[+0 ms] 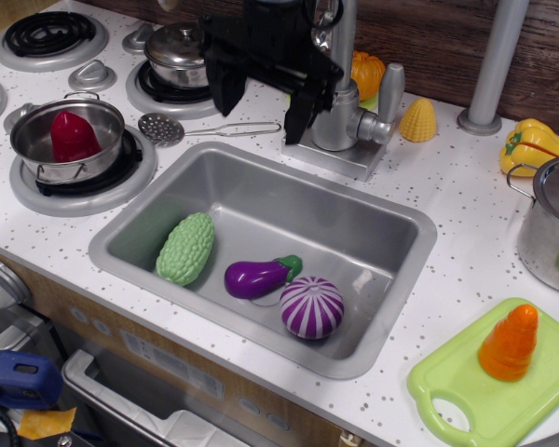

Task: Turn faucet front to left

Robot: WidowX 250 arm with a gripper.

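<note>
Hovering open, tool beside faucet (no writing legible).

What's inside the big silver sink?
Inside the sink lie three toy vegetables: a bumpy green gourd, a purple eggplant and a striped purple onion. The onion covers the bit of sink floor underneath it.

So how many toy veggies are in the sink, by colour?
Green: 1, the bumpy bitter gourd
Purple: 2, the eggplant and the striped purple onion
Total: 3 in the sink
</note>
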